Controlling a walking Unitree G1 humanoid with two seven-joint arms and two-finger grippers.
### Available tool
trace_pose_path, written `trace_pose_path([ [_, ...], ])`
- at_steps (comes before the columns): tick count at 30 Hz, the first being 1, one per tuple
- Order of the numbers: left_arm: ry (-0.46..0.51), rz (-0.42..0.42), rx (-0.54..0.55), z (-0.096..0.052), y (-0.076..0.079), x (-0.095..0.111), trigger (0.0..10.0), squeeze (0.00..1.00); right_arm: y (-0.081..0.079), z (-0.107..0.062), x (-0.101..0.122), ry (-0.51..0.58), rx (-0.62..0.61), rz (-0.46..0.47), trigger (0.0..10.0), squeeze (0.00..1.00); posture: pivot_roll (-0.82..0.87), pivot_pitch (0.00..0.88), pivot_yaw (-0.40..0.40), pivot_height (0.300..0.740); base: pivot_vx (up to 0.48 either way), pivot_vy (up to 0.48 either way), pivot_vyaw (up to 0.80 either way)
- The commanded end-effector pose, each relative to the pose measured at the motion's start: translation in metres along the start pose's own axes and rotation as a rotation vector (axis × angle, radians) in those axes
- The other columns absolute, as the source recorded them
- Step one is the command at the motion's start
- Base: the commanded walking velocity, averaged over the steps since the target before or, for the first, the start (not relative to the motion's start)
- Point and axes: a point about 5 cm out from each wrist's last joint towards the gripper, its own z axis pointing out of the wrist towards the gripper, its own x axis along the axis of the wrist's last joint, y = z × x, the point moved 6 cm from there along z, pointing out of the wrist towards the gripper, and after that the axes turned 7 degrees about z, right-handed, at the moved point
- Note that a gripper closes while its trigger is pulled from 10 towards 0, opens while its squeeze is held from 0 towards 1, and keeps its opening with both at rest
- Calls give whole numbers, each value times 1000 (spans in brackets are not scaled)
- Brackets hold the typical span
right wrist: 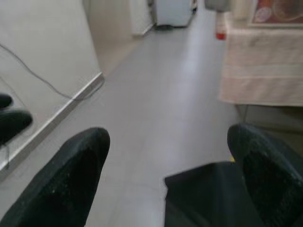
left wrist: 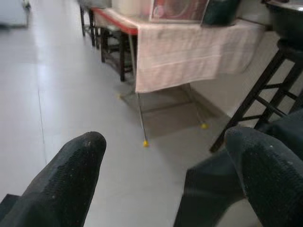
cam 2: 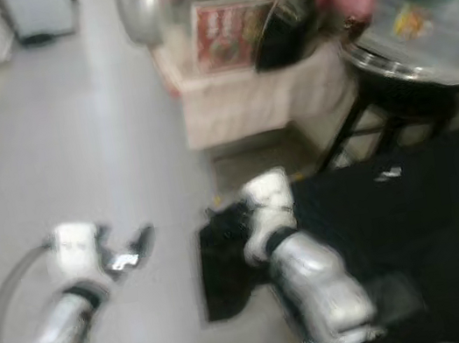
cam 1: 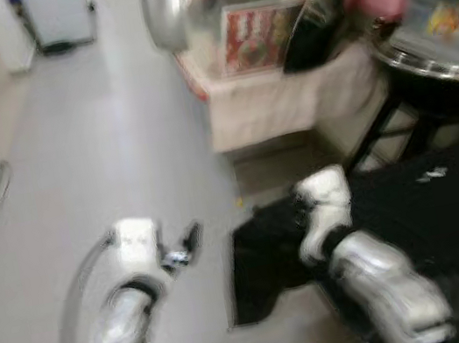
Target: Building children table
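The head views are blurred. A table covered with a black cloth stands at my right, its corner reaching toward the middle of the floor (right wrist: 203, 194). My right arm (cam 1: 368, 276) stretches over it, and the right gripper (right wrist: 173, 137) is open just above that corner with nothing between its fingers. My left gripper (cam 1: 184, 242) hovers over bare grey floor to the left of the black cloth, open and empty (left wrist: 165, 142). No table parts can be made out clearly.
A cloth-draped table (cam 1: 287, 95) with an orange top and boxes stands ahead on the right. Beside it is a black stool (cam 1: 415, 116) bearing a metal basin. A wall with a cable (right wrist: 47, 80) runs along the left. Grey floor (cam 1: 108, 139) stretches ahead.
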Motion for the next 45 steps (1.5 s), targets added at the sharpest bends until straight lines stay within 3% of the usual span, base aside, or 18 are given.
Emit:
trace_pose_path([
  [1, -9, 11, -22, 0, 5, -3, 10000, 0, 8, -4, -2, -9, -25, -4, 10000, 0, 29, 34, -47, 740, 0, 0, -800],
  [13, 7, 64, -58, 1, 11, -1, 10000, 0, 6, -3, -2, -9, -18, -1, 10000, 0, 29, 34, -44, 740, 0, 0, -800],
  [45, 13, 72, -55, 5, 17, -1, 10000, 0, 11, -3, -3, -12, -4, 10, 10000, 0, 2, 26, -55, 740, 0, 0, -800],
])
